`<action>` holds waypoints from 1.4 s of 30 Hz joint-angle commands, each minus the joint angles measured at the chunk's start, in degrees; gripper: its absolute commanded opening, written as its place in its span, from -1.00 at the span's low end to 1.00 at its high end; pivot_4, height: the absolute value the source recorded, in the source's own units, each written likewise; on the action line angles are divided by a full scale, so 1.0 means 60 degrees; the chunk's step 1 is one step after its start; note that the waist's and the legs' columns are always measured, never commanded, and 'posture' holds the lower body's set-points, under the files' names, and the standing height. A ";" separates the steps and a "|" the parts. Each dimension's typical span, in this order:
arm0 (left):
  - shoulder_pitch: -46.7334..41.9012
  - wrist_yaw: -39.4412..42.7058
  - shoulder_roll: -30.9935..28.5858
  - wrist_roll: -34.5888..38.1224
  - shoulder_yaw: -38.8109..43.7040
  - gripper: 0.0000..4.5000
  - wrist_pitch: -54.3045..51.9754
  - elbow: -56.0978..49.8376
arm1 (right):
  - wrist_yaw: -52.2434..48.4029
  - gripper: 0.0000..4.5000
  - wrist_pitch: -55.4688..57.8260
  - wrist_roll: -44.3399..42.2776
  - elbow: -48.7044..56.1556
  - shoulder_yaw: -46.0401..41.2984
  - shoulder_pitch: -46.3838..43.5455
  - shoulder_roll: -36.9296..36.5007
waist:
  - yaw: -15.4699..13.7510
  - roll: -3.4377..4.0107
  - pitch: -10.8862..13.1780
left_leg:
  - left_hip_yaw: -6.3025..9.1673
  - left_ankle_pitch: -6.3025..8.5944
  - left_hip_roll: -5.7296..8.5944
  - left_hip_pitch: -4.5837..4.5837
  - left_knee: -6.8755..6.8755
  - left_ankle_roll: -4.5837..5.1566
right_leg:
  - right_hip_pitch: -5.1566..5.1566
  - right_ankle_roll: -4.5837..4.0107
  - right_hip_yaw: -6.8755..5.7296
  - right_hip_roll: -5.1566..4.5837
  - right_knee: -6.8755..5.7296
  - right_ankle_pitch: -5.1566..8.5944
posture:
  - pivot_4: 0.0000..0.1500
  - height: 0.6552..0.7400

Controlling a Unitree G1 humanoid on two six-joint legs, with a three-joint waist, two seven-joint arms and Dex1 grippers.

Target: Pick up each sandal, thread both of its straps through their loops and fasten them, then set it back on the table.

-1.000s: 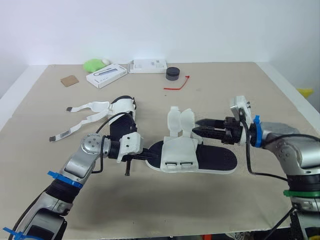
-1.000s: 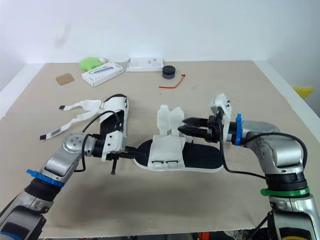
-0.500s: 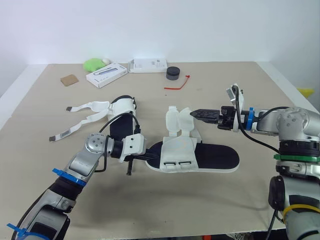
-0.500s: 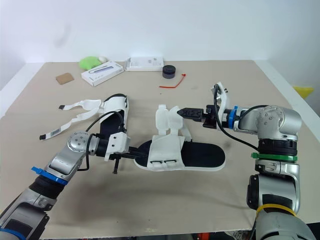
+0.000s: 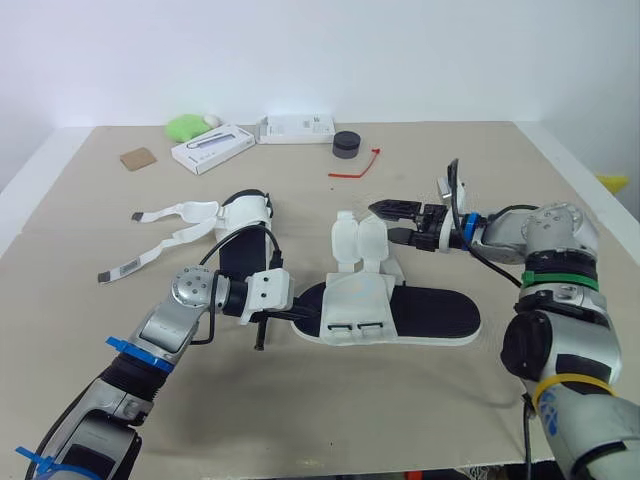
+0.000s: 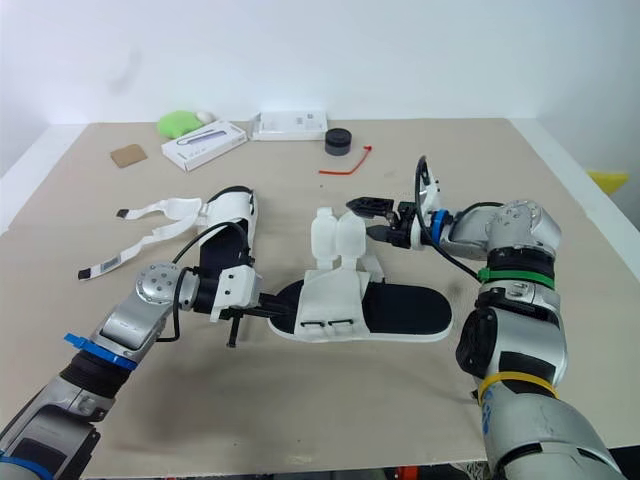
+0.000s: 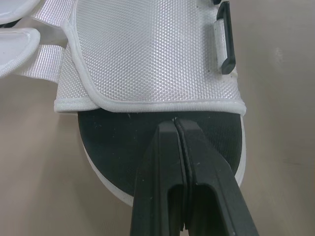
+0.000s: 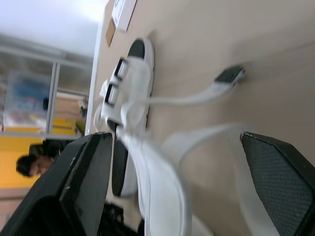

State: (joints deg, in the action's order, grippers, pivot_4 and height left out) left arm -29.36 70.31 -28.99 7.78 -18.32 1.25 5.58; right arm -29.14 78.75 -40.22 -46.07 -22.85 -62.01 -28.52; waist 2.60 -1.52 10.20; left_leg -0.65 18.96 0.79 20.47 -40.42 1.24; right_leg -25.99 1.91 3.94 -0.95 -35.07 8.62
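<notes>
On the sandal, left pincer rests clenched — right pincer gapes wide, empty.

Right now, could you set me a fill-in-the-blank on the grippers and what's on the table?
1. The left gripper is ___, with its tips over the black sole of the near sandal.
2. The right gripper is ___, beside that sandal's raised straps.
3. The thin tie lying by the black puck is coloured ___.

Missing words: shut; open; red.
</notes>
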 commanded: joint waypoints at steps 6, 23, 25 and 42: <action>0.0167 -0.0162 -0.0101 -0.0169 -0.0005 -1.00 0.0103 -0.0278 | 0.0524 0.98 -0.0883 0.0164 -0.1224 -0.0706 -0.0681 0.0353 | 0.0003 0.0001 -0.0001 | -0.0023 0.0000 0.0000 0.0029 0.0000 0.0001 | -0.0031 0.0005 -0.0002 -0.0014 -0.0005 -0.0027 | 1.00 1.00; 0.0169 -0.0218 -0.0035 -0.0253 -0.0121 -1.00 0.0254 -0.0228 | 0.0076 -0.97 -0.0891 -0.0154 -0.1005 -0.1018 -0.1102 0.0310 | 0.0006 0.0004 -0.0002 | -0.0029 -0.0001 0.0001 0.0030 0.0000 0.0002 | -0.0032 0.0010 0.0001 -0.0012 -0.0002 -0.0033 | 1.00 1.00; 0.0173 -0.0217 -0.0035 -0.0255 -0.0126 -1.00 0.0253 -0.0231 | -0.0266 -0.97 -0.0718 -0.0144 -0.0639 -0.0771 -0.1014 0.0285 | 0.0005 0.0005 -0.0003 | -0.0029 -0.0001 0.0001 0.0033 0.0000 0.0003 | -0.0035 0.0010 0.0001 -0.0012 -0.0002 -0.0034 | 1.00 1.00; 0.0230 -0.0182 -0.0030 -0.0292 -0.0172 -1.00 0.0281 -0.0249 | -0.1841 0.98 0.1734 -0.0508 0.2593 0.0309 0.0827 -0.1130 | -0.0007 0.0007 -0.0008 | -0.0023 0.0000 0.0001 0.0042 0.0000 0.0004 | -0.0038 0.0011 -0.0010 -0.0016 0.0004 -0.0034 | 1.00 1.00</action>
State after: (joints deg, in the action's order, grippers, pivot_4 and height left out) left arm -28.44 69.03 -28.71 6.77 -18.64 2.60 4.54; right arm -39.49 88.25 -42.00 -33.51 -20.61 -57.30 -34.43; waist 2.55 -1.48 10.15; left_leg -0.80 18.96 0.80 20.72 -40.41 1.27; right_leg -26.22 1.98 3.89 -1.04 -35.05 8.41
